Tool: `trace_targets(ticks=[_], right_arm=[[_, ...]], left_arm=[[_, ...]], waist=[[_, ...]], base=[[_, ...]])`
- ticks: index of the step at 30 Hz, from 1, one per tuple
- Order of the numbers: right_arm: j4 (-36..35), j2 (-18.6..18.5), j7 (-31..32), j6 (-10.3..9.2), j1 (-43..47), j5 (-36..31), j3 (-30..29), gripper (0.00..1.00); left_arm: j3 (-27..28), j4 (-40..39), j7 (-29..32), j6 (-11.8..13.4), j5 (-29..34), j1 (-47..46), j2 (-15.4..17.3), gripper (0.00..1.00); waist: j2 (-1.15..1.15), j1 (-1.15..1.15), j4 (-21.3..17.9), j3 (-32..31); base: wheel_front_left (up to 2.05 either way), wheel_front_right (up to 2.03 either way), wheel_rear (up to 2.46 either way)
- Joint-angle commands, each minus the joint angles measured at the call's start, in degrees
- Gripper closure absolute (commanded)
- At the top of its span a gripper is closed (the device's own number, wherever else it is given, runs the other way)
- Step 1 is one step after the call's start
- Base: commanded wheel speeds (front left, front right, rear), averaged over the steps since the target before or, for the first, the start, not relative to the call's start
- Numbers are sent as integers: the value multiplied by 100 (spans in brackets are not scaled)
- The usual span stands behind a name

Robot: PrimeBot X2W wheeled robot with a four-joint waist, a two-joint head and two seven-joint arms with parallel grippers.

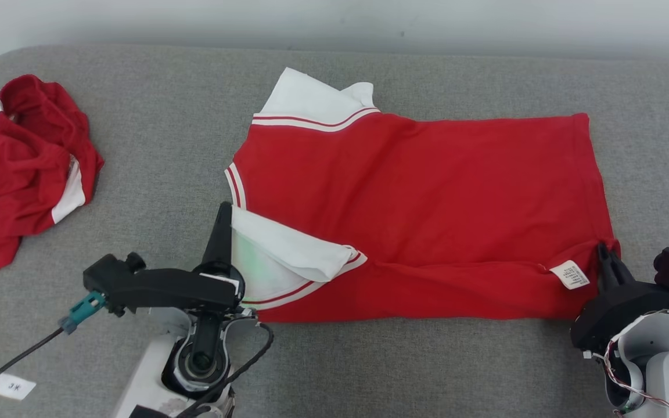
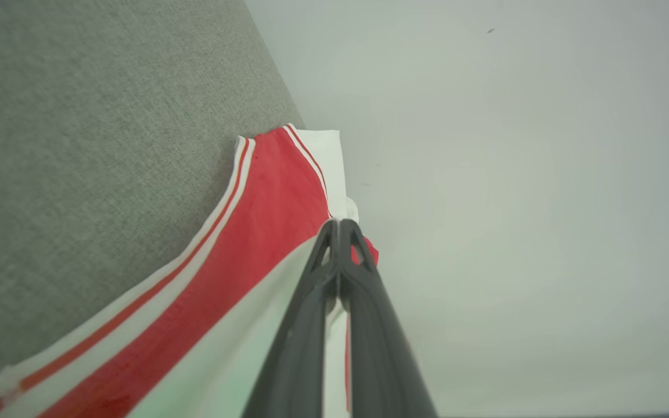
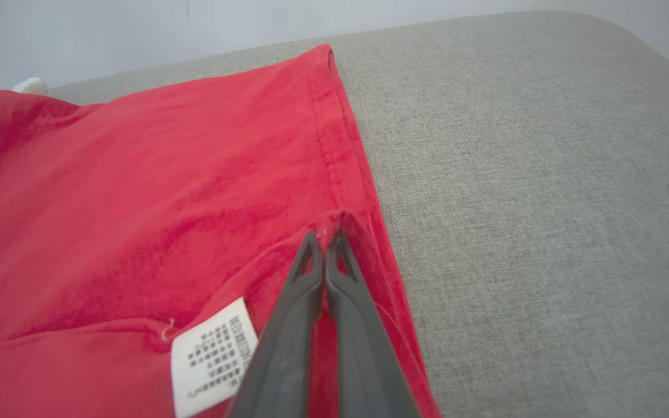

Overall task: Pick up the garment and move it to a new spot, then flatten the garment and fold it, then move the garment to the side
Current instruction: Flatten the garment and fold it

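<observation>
- We clamp the red garment [image 1: 416, 215], spread on the grey surface [image 1: 154, 151]: left gripper [image 1: 225, 208] closed on its white sleeve [image 1: 288, 255], right gripper [image 1: 603, 251] closed on its hem corner [image 1: 593, 232].
- Bare room rings it; a crumpled garment [image 1: 21, 168], well left, is cut off.

Red garment [image 1: 427, 197] with white red-striped sleeves [image 1: 305, 98], grey surface [image 1: 166, 145], white label [image 1: 569, 274]

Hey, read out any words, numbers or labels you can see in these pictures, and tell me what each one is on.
"3K" (the first character could be a J): on the white tag around the black cable, lower left of the head view.
Care label at the hem of the red shirt: rows of small print, too blurred to read.
I see no other writing.
</observation>
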Motion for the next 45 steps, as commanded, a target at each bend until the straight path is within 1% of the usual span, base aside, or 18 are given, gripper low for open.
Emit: trace_targets(ticks=[1, 13, 21, 22, 23, 24, 25, 26, 30, 33, 35, 36, 37, 38, 39, 41, 42, 45], right_arm=[[7, 15, -45, 4, -47, -7, -18, 100], [356, 18, -383, 4, -517, -155, -189, 100], [653, 19, -495, 4, -738, -235, -192, 100], [676, 19, -510, 4, -762, -221, -193, 98], [701, 20, -513, 4, -766, -232, -188, 75], [724, 20, -509, 4, -754, -261, -187, 36], [762, 20, -488, 4, -726, -286, -204, 0], [800, 20, -442, 4, -690, -347, -216, 0], [951, 19, -177, 4, -557, -457, -301, 0], [965, 21, -16, 4, -372, -477, -311, 0], [874, 18, 72, 4, -230, -465, -356, 0], [731, 16, 124, 4, -112, -433, -430, 0], [650, 17, 167, 4, -43, -418, -450, 0], [576, 18, 220, 5, 20, -396, -479, 0], [576, 18, 220, 5, 20, -396, -479, 0], [358, 18, 364, 5, 193, -332, -555, 0], [358, 18, 364, 5, 193, -332, -555, 0], [194, 19, 465, 4, 283, -259, -576, 0]], left_arm=[[-21, 30, -38, -53, 90, -69, -12, 100], [-99, 468, -262, -118, 381, -696, 14, 100], [-224, 769, -239, -135, 474, -899, 7, 100], [-274, 796, -229, -158, 525, -907, 19, 100], [-309, 829, -226, -163, 540, -903, 23, 100], [-355, 846, -262, -201, 627, -917, 53, 100], [-384, 867, -316, -211, 705, -932, 70, 24], [-406, 906, -361, -237, 757, -926, 66, 0], [-554, 1028, -532, -289, 1101, -905, 126, 0], [-553, 1048, -668, -242, 1464, -696, 250, 0], [-621, 1009, -718, -115, 1905, -500, 422, 0], [-716, 925, -731, 97, 2352, -236, 563, 0], [-778, 871, -737, 202, 2546, -93, 646, 0], [-847, 815, -740, 300, 2704, 61, 696, 0], [-847, 815, -740, 300, 2704, 61, 696, 0], [-1129, 722, -687, 529, 3096, 402, 857, 0], [-1129, 722, -687, 529, 3096, 402, 857, 0], [-1364, 704, -592, 730, 3400, 521, 959, 0]], waist=[[-1, -1, 10, 13], [-1, -1, -63, 162], [-1, -1, -47, 229], [-1, -1, -44, 229], [-1, -1, -40, 226], [-1, -1, -33, 220], [-1, -1, -23, 207], [-1, -1, -17, 192], [-1, -1, -8, 89], [-1, -1, -24, -37], [-1, -1, -40, -127], [-1, -1, -57, -213], [-1, -1, -64, -251], [-1, -1, -66, -286], [-1, -1, -66, -286], [-1, -1, -63, -376], [-1, -1, -63, -376], [-1, -1, -87, -434]], base=[[0, 0, 0], [0, 0, 0], [0, 0, 0], [0, 0, 0], [0, 0, 0], [0, 0, 0], [0, 0, 0], [0, 0, 0], [0, 0, 0], [0, 0, 0], [0, 0, 0], [0, 0, 0], [0, 0, 0], [0, 0, 0], [0, 0, 0], [0, 0, 0], [0, 0, 0], [0, 0, 0]])
